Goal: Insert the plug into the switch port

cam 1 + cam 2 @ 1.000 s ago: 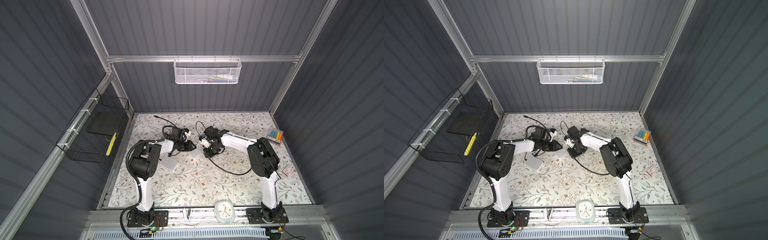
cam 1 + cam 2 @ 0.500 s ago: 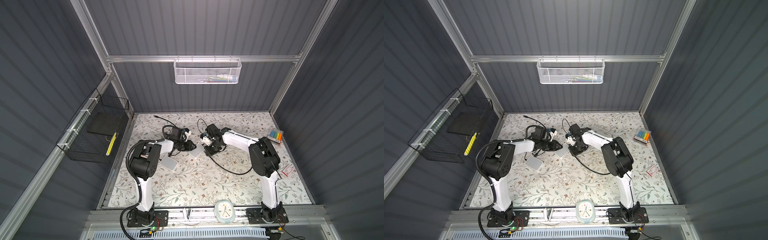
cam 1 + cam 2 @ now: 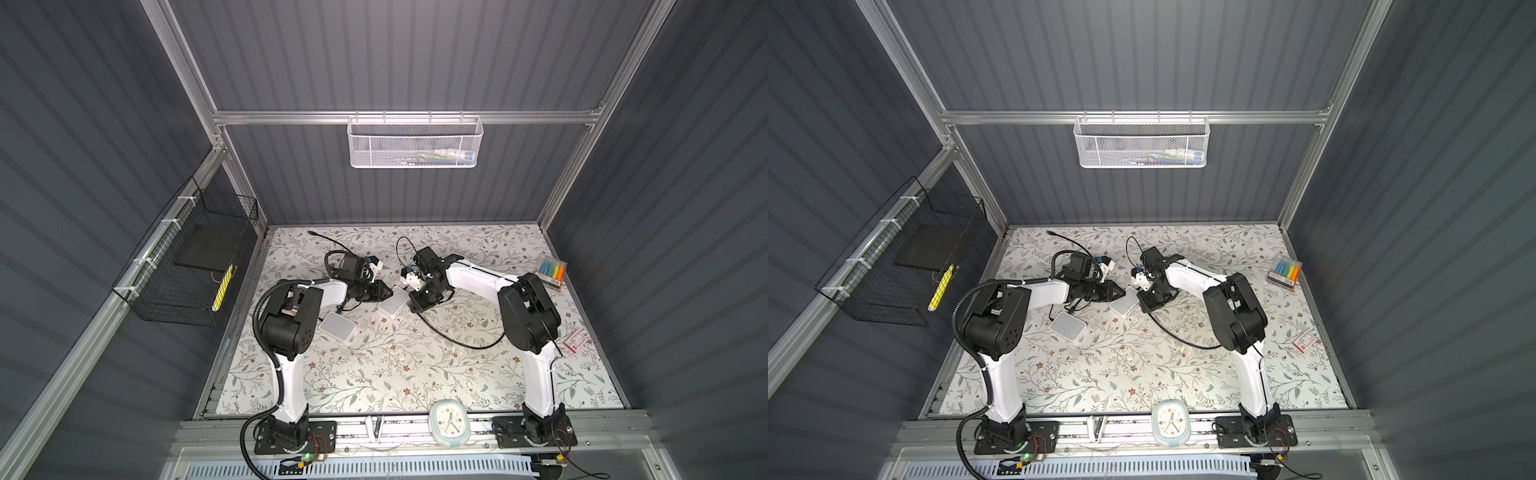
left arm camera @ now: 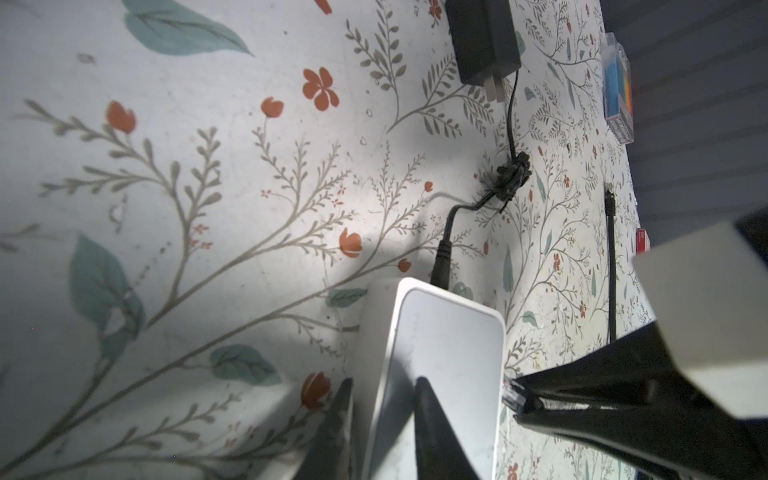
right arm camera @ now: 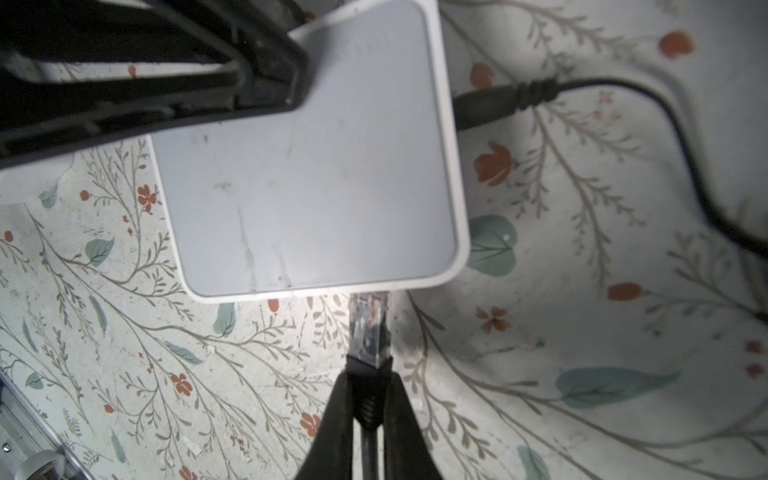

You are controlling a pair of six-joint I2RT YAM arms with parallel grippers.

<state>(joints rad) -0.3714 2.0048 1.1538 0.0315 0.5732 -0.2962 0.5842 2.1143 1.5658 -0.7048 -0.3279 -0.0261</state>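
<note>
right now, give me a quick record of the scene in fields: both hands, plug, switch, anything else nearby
left hand: closed on an edge of the white switch
right hand: closed on the black boot of the ethernet plug
plug state: tip at the switch's side, clear body outside, not seated
power cable: plugged into an adjacent side of the switch
second white box: lies apart, not held

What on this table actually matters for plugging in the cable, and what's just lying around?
In the job: switch, gripped by left gripper; plug, gripped by right gripper.
Lying about: second white box, clock, marker pack, red card.
</note>
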